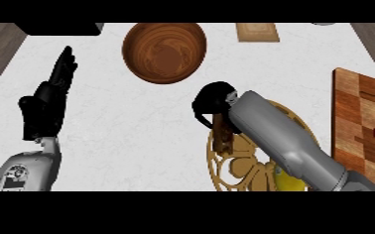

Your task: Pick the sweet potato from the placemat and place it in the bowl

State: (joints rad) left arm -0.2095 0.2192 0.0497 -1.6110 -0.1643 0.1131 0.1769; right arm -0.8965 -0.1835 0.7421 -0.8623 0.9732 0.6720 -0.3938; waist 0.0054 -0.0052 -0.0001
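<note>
1. One sweet potato [222, 129]: dark brown, elongated, mostly hidden, at the placemat's [233, 171] upper edge, grasped by right hand [212, 101].
2. One wooden bowl [164, 52]: just beyond.
3. One left hand [47, 101]: fingers straight, resting at left.

Bowl [164, 52]: turned wood, dark brown, visible grain, soft sheen. Counter [147, 129]: white, faintly veined stone look, matt. Placemat [234, 166]: tan openwork weave. Cutting board [355, 114]: patchwork wood blocks. Forearm [282, 134]: smooth grey shell, slightly glossy. Hands: matt black.
</note>
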